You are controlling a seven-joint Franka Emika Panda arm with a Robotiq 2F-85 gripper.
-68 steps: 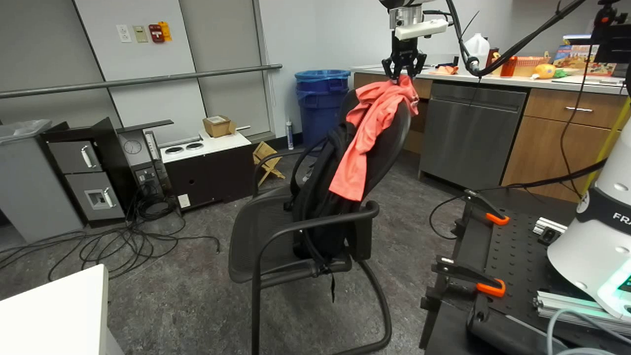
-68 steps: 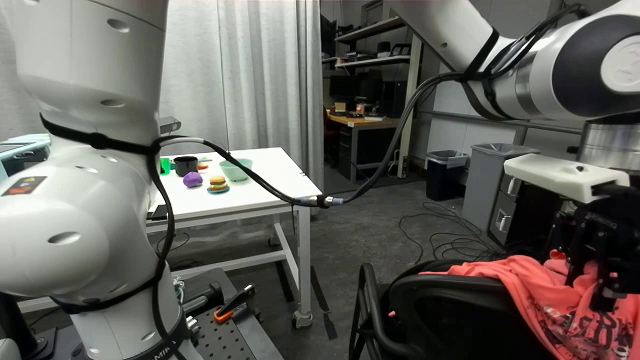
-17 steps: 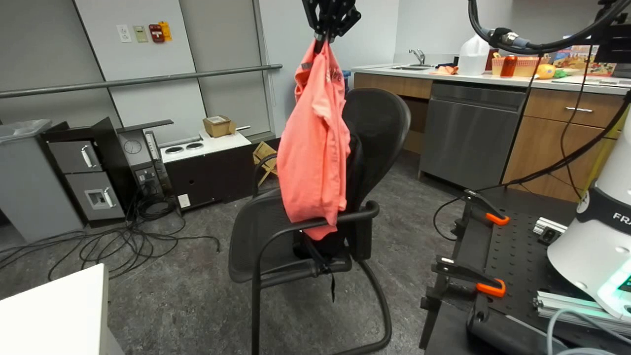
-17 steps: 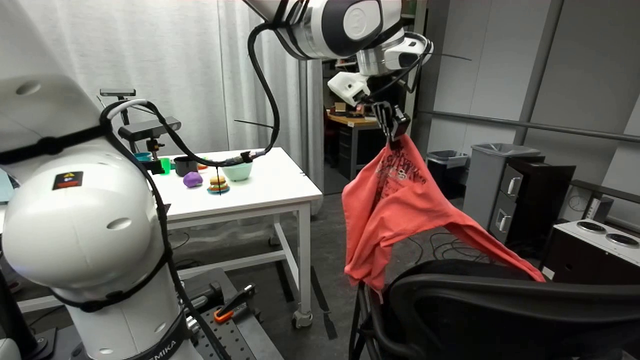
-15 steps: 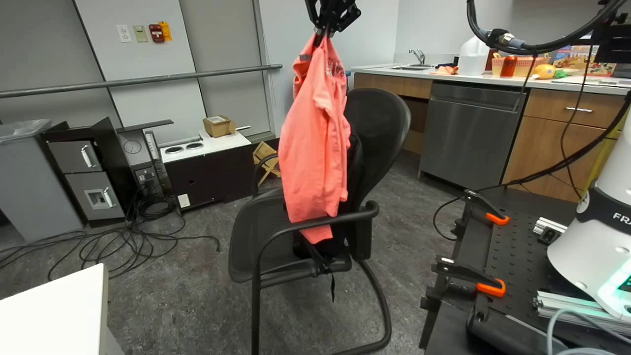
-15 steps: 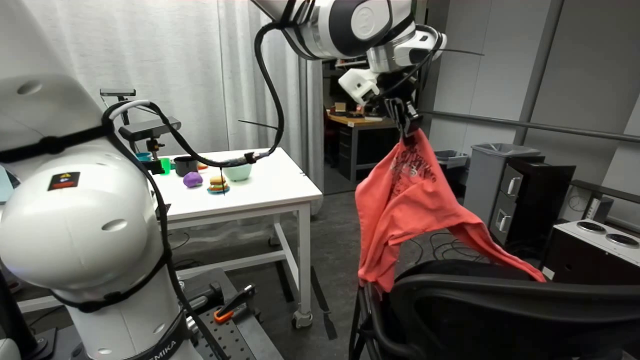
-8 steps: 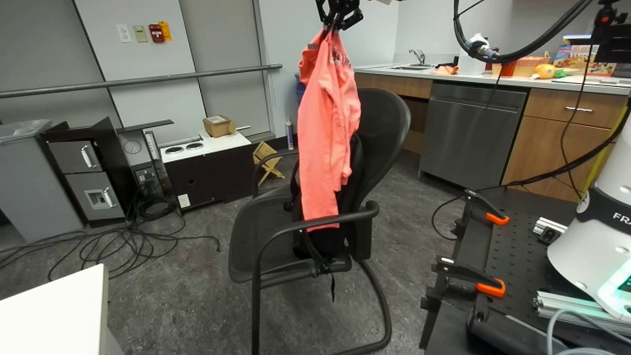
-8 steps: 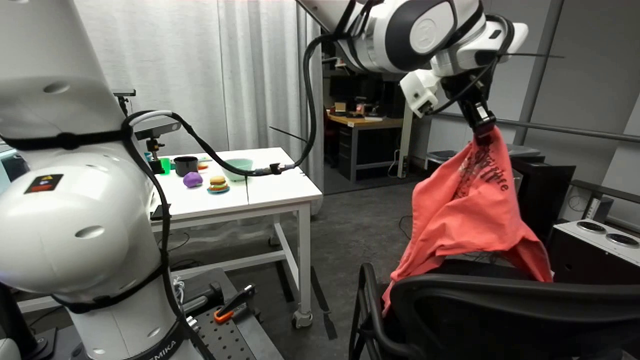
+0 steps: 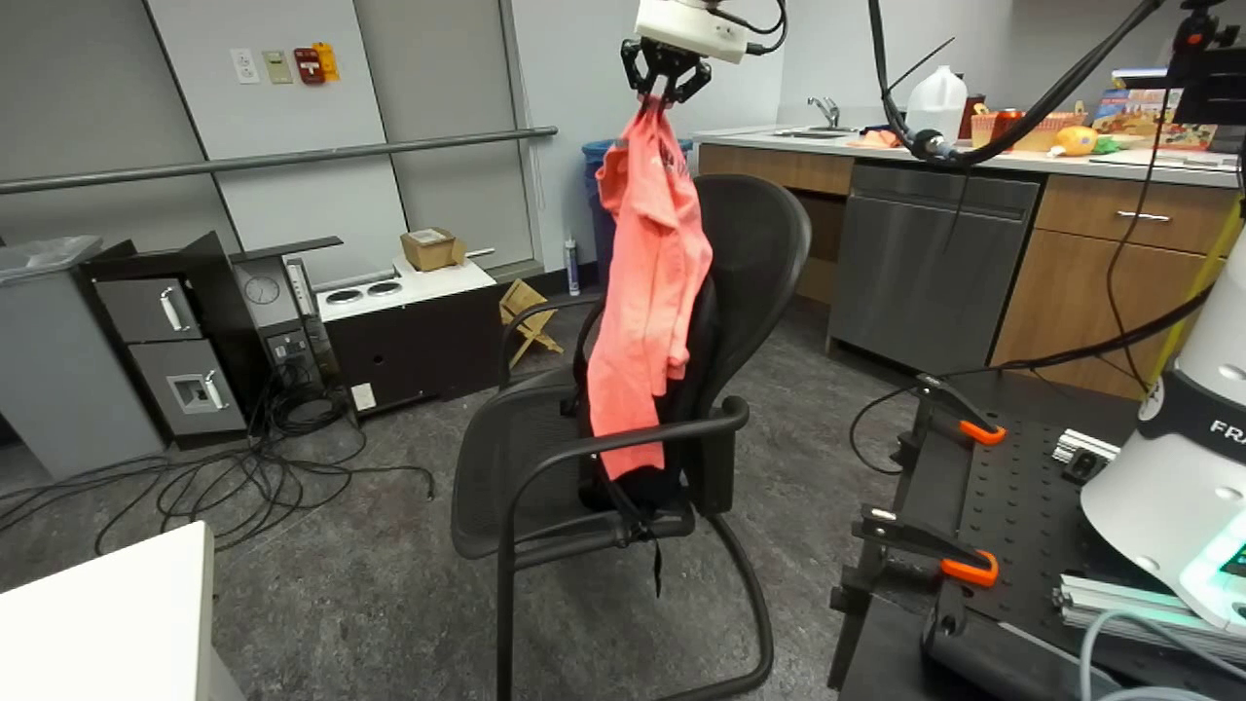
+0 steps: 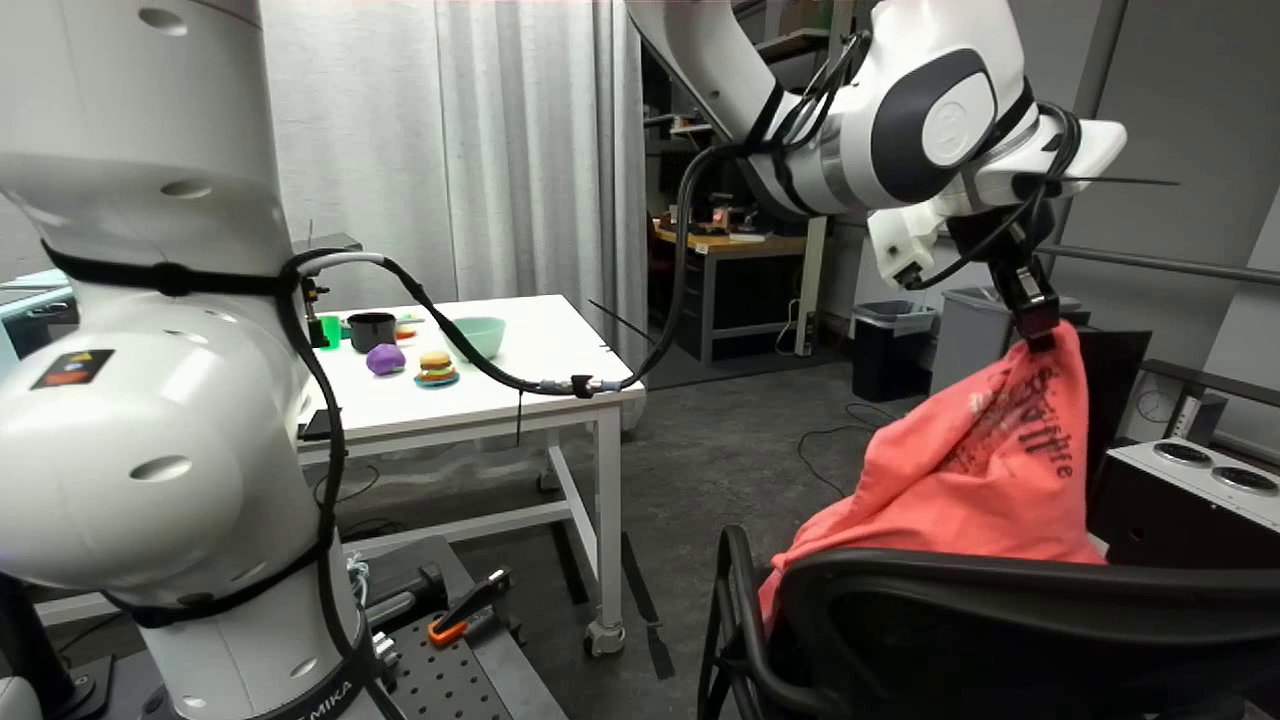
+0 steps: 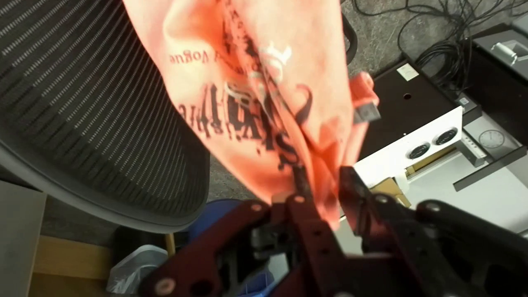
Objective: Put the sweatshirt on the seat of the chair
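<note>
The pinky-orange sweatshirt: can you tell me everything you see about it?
The sweatshirt is coral pink and looks like soft cloth, with dark lettering and a small grey tab. The end effector pinches its top into a bunch, and the rest hangs in folds in front of the chair's backrest. In an exterior view, an armrest passes in front of its lower end. It doesn't seem to lie on the seat yet. I can't tell whether it touches the black bag behind it.

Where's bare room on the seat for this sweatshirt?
The front of the seat looks bare, bordered by its front edge, the armrests and the black bag. The rear is crowded: the bag fills much of it, and the sweatshirt, held by the gripper, hides part of the bag in an exterior view.
</note>
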